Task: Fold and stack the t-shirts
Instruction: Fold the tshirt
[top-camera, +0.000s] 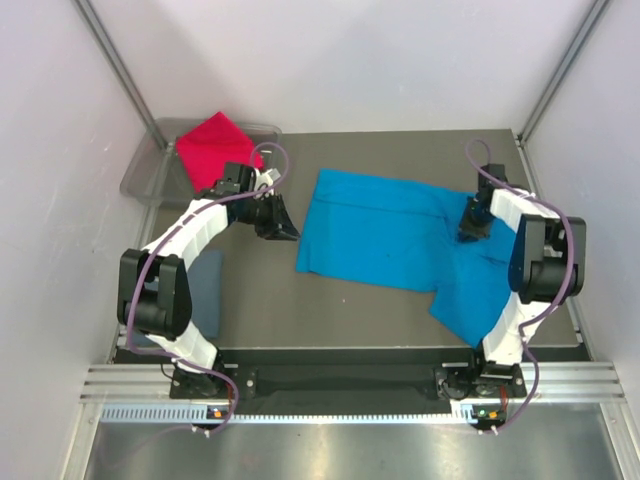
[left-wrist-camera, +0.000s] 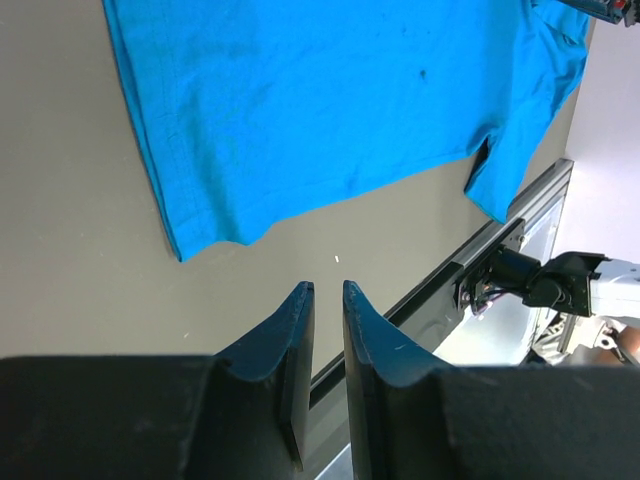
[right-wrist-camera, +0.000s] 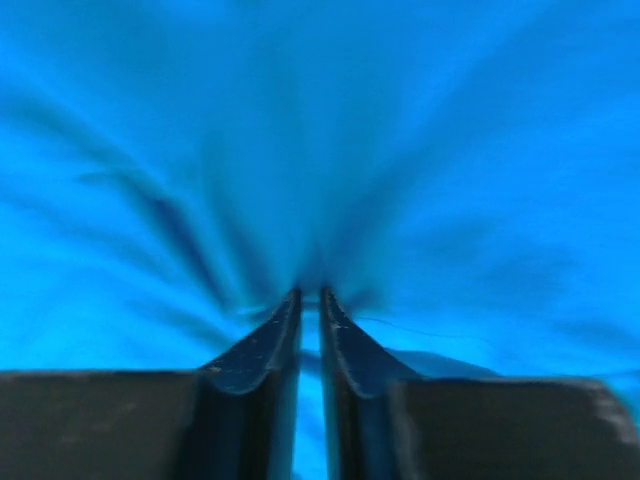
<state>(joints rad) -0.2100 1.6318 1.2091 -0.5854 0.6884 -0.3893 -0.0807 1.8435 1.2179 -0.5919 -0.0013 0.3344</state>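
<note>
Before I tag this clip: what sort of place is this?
Likely a robotics lab cell: white walls, left arm and right arm bolted to a metal rail, turquoise t-shirt on table.

Left end effector (left-wrist-camera: 325, 290) hangs empty, fingers a slit apart; right end effector (right-wrist-camera: 309, 292) points down, pinching the turquoise t-shirt (top-camera: 380, 225).

bright even light, soft shadows, blur in right wrist view

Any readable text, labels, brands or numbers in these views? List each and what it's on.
None can be read.
The blue shirt, red shirt and grey shirt show no print.
The pale strip along the front edge carries fine marks too small to read.
</note>
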